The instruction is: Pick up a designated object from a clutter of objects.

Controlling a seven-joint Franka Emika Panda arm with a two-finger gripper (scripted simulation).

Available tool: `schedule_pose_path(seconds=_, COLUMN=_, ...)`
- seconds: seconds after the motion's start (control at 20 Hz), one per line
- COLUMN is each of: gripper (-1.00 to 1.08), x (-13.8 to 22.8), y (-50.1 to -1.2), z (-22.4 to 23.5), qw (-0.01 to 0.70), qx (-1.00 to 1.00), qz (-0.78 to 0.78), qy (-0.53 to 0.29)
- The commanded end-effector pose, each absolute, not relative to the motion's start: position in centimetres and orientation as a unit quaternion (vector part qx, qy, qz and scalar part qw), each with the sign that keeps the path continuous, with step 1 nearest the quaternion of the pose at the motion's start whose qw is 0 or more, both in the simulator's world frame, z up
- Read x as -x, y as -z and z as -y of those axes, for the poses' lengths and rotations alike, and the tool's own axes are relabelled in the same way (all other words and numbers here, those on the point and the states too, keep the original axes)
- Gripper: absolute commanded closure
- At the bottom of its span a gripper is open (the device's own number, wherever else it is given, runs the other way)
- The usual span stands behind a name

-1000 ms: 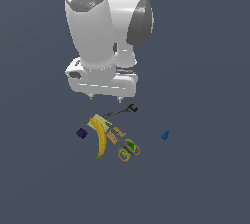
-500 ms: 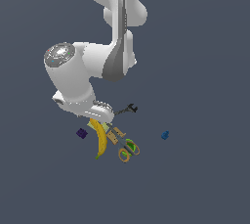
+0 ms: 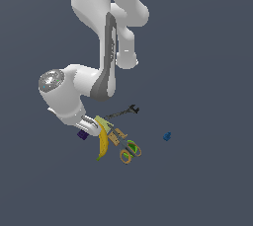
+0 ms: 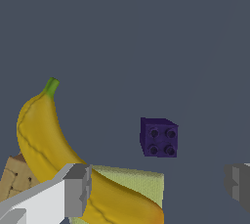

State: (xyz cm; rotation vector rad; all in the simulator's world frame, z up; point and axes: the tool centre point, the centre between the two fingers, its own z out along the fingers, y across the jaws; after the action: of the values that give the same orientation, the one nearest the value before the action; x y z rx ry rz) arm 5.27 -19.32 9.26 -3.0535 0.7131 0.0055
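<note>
The dark purple block (image 3: 82, 134) lies at the edge of the clutter on the exterior view's left, just beside the banana (image 3: 103, 143). In the wrist view the purple block (image 4: 158, 137) has four studs on top and sits alone on the floor, apart from the banana (image 4: 44, 140). My gripper (image 3: 91, 127) is low over the block and the banana's end. In the wrist view the gripper (image 4: 157, 189) is open and empty, and the block lies just ahead of the gap between its fingers (image 4: 75, 191).
A pale yellow-green piece (image 4: 141, 184) lies under the banana by one finger. Tan bits (image 3: 116, 137), orange-and-green scissors (image 3: 129, 151) and a black wrench (image 3: 123, 112) lie to the exterior view's right. A small blue block (image 3: 167, 136) sits apart, farther right.
The arm has swung down and toward the exterior view's left, bringing the gripper from above the clutter to just over the purple block. The objects have not moved.
</note>
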Motion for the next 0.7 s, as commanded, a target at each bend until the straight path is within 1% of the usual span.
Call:
schedule_pose_path(seconds=0.0, gripper=-0.92, x=-5.2, y=-8.2, z=20.1, qw=0.002, qx=0.971, qz=-0.237, qy=0.0)
schedule_pose_path(seconds=0.45, gripper=-0.92, x=-5.1, y=-7.2, z=20.8, qw=0.0, qx=0.97, qz=-0.245, qy=-0.001)
schedule_pose_path(seconds=0.65, gripper=-0.92, x=-5.1, y=-5.9, z=20.8, qw=0.0, qx=0.969, qz=-0.245, qy=-0.001)
